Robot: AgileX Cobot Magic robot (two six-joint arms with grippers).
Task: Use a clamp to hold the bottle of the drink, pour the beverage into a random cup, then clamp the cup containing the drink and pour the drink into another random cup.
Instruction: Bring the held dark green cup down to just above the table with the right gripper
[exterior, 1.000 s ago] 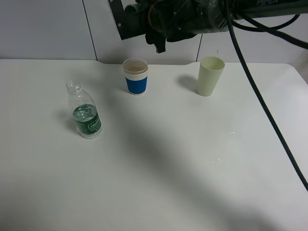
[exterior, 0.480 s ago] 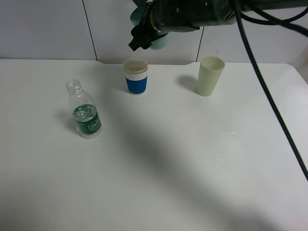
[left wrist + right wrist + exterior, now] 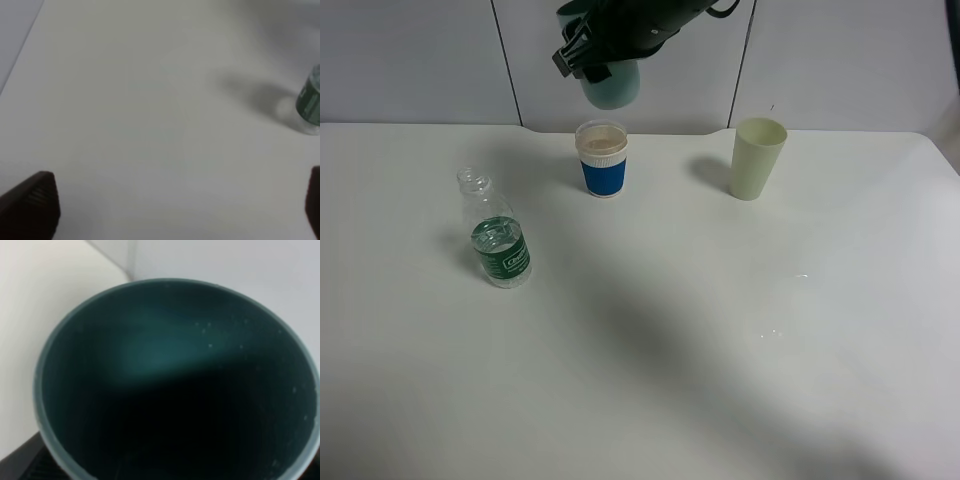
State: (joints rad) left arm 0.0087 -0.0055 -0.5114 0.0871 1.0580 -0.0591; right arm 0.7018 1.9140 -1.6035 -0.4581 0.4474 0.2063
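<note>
Above the blue-banded cup [image 3: 602, 158] hangs the teal cup [image 3: 611, 84], clamped in the right gripper [image 3: 588, 52] and tipped. Whether any drink remains inside is hard to tell. For a clean pour, keep its lip over the blue-banded cup's mouth and tilt slowly. Left gripper [image 3: 170, 200] waits, jaws apart, near the bottle [image 3: 496, 232].

The bottle [image 3: 496, 238] is clear glossy plastic with a green label. The blue-sleeved cup [image 3: 602, 160] looks like ribbed paper, the teal cup [image 3: 175, 380] smooth, probably plastic. The bench [image 3: 670, 350] is smooth white.
</note>
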